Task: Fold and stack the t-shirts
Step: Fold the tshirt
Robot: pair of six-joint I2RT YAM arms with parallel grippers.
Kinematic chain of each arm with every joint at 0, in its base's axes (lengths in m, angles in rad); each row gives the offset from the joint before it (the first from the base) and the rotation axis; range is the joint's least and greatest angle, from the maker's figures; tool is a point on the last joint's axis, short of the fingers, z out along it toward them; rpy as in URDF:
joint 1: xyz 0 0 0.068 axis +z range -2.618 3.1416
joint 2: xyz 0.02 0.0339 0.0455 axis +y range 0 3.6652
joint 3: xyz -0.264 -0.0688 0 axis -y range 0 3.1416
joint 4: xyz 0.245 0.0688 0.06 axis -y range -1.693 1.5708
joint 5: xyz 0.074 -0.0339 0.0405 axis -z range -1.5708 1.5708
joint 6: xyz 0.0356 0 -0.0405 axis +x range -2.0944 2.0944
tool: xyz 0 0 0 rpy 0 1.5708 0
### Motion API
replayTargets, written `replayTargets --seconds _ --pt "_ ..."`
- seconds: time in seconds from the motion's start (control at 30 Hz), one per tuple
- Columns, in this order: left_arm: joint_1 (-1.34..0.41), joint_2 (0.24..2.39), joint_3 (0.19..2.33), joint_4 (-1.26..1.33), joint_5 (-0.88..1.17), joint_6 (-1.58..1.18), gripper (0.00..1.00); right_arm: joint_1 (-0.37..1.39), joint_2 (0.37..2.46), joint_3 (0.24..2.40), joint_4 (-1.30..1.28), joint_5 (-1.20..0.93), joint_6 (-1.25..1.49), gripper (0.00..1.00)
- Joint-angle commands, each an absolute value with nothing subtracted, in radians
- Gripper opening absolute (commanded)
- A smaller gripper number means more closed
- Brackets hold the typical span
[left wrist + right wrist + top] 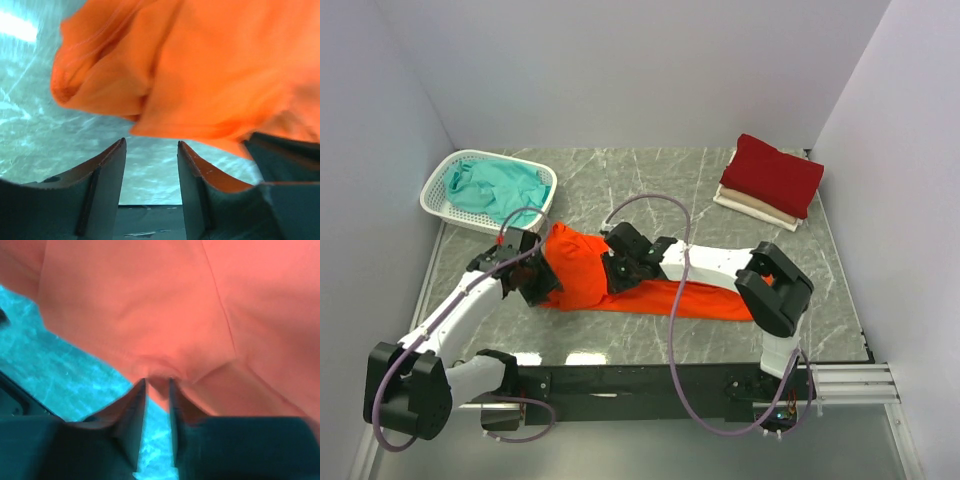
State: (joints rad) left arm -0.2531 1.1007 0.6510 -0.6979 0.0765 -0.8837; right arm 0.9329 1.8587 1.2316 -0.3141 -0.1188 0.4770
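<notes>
**Orange shirt laid across mid-table**

Far left, the white basket (pixel 438 180) holds the teal t-shirt (pixel 500 190); nearer, the left gripper (pixel 151 141) stands spread with nothing between its fingers, the bunched left end of the orange t-shirt (pixel 580 265) just beyond them; the right gripper (pixel 157 381) is opening over that cloth; far right, the dark red t-shirt (pixel 772 172) lies folded on the cream-white t-shirt (pixel 750 207).
</notes>
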Motion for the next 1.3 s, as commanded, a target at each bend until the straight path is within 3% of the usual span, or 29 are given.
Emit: replayTargets --seconds 0.0,0.2,0.3,0.5,0.73,1.07,1.27 --pt "-0.258 1.08 0.787 -0.713 0.032 -0.873 0.51 0.943 1.737 1.217 -0.327 -0.084 0.483 0.35" --pt "-0.255 1.274 0.986 -0.615 -0.038 -0.793 0.52 0.934 1.586 1.149 -0.351 -0.005 0.492 0.49" --pt "-0.255 1.412 1.103 -0.58 -0.099 -0.735 0.52 0.873 1.54 1.099 -0.347 0.046 0.492 0.51" --pt "-0.255 1.635 1.253 -0.564 -0.149 -0.658 0.51 0.642 1.519 0.982 -0.284 0.037 0.538 0.51" --pt "-0.252 1.738 1.295 -0.549 -0.21 -0.626 0.49 0.491 1.569 0.919 -0.288 0.044 0.569 0.51" --pt "-0.25 1.83 1.302 -0.48 -0.278 -0.598 0.42 0.459 1.631 0.859 -0.301 0.048 0.624 0.51" --pt "-0.25 1.862 1.302 -0.446 -0.293 -0.58 0.32 0.454 1.666 0.865 -0.334 0.069 0.66 0.5"
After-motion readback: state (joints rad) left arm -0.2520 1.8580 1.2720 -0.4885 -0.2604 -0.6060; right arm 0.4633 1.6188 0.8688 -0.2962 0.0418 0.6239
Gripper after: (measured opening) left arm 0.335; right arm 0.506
